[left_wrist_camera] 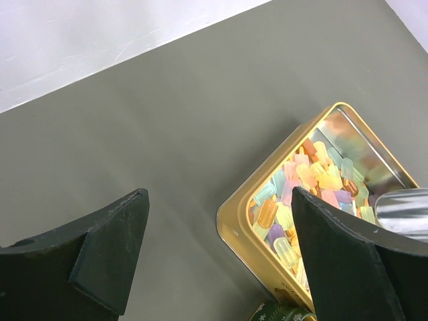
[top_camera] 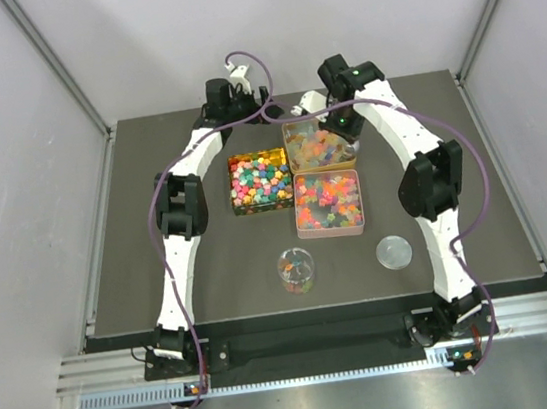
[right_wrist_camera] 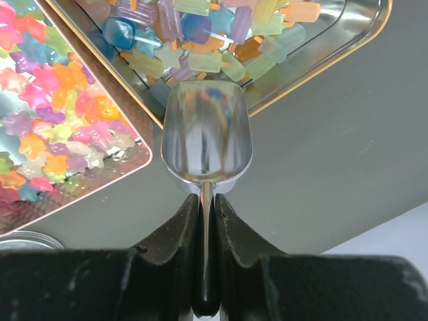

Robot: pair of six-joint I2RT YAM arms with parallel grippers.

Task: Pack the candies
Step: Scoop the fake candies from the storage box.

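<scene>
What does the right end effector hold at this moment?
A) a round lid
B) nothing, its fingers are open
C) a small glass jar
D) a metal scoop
D: in the right wrist view, the right end effector is shut on the thin handle of a shiny metal scoop, whose bowl reaches the edge of a tin of candies.

The dark grey tabletop (top_camera: pixel 211 263) carries a yellow tin (top_camera: pixel 236 207) at centre. A gold tin (top_camera: pixel 288 154) stands just upper right of it, and a pink tin (top_camera: pixel 332 234) touches the gold tin's lower side. Lower in the frame stand a clear jar (top_camera: pixel 295 270) and, apart to its right, a round lid (top_camera: pixel 394 251). A metal scoop (right_wrist_camera: pixel 206 140) has its tip over the gold tin's rim.
</scene>
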